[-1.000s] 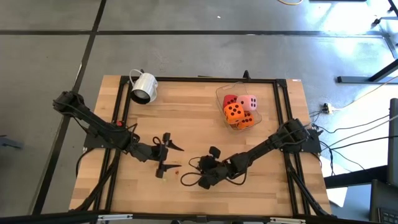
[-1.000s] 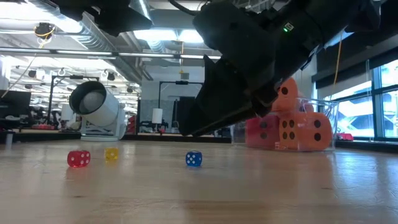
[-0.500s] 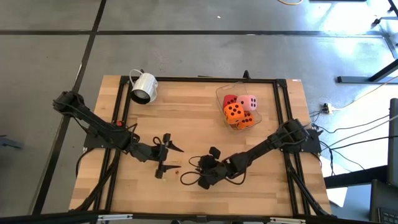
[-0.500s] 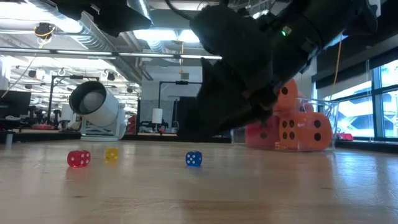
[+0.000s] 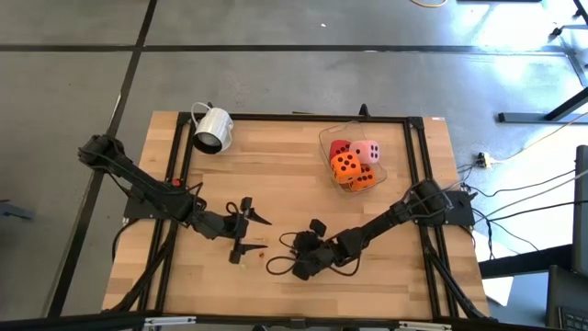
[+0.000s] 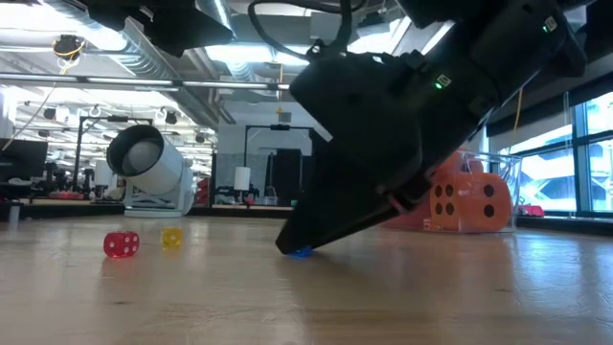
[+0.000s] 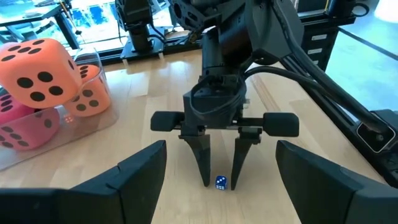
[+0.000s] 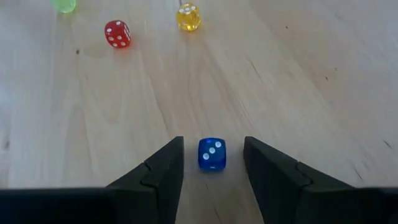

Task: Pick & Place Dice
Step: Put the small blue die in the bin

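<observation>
Blue, translucent and white-pipped, a tiny die (image 8: 212, 153) sits on the pale wooden table (image 5: 276, 179) between the spread fingertips of the right gripper (image 8: 213, 163), with a sliver of wood showing on either side, so the jaws bracket it without gripping. A second ago that gripper hung tilted above the die; it has since dipped, and in the low view its dark tip now covers all but a blue sliver (image 6: 302, 253) at the tabletop. The left wrist view sees the same pairing head-on (image 7: 221, 182).

The left gripper (image 5: 250, 231) waits near the table's front-left area, fingers partly apart and empty, unchanged.

The task's foam dice, one pink (image 5: 367, 153), one red (image 5: 339, 147) and two orange (image 5: 345, 165), are piled in a clear plastic tub (image 5: 326, 138) towards the back-right corner, as before.

Only the right wrist view shows a small red die (image 8: 117, 33), a yellow one (image 8: 188, 17) and a green bead (image 8: 64, 5) together (the overhead camera shows mere specks). A white metal mug (image 5: 213, 129) lies on its side near the back-left corner. No readable writing appears.
</observation>
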Controlling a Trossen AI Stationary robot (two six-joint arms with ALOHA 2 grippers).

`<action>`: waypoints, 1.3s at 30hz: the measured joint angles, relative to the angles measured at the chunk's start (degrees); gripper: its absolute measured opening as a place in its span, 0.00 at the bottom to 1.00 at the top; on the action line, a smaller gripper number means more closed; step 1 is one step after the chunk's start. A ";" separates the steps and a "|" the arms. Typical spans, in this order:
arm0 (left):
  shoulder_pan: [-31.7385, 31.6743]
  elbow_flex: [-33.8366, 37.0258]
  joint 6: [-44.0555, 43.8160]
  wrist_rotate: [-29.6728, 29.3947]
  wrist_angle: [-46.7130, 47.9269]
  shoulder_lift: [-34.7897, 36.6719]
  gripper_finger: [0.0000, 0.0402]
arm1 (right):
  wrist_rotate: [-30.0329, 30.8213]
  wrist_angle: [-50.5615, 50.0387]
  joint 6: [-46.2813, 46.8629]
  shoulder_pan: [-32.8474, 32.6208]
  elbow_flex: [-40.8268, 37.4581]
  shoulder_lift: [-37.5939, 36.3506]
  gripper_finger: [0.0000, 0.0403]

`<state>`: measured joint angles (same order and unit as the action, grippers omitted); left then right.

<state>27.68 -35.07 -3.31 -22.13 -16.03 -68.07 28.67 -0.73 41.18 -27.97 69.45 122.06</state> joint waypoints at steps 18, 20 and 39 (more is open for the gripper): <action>-0.01 -0.02 0.00 -0.04 0.00 0.00 0.73 | 1.11 -0.18 0.23 -1.47 -0.07 0.24 0.13; -0.02 -0.02 0.00 -0.06 0.00 0.00 0.73 | 1.06 0.29 0.40 -1.81 -0.07 0.28 0.13; -0.01 -0.02 0.02 -0.11 -0.02 -0.02 0.73 | 0.10 -2.13 -2.68 -5.15 8.32 -1.55 0.16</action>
<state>27.67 -35.09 -3.29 -22.24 -16.05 -68.10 28.77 -2.86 38.50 -33.11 77.77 120.51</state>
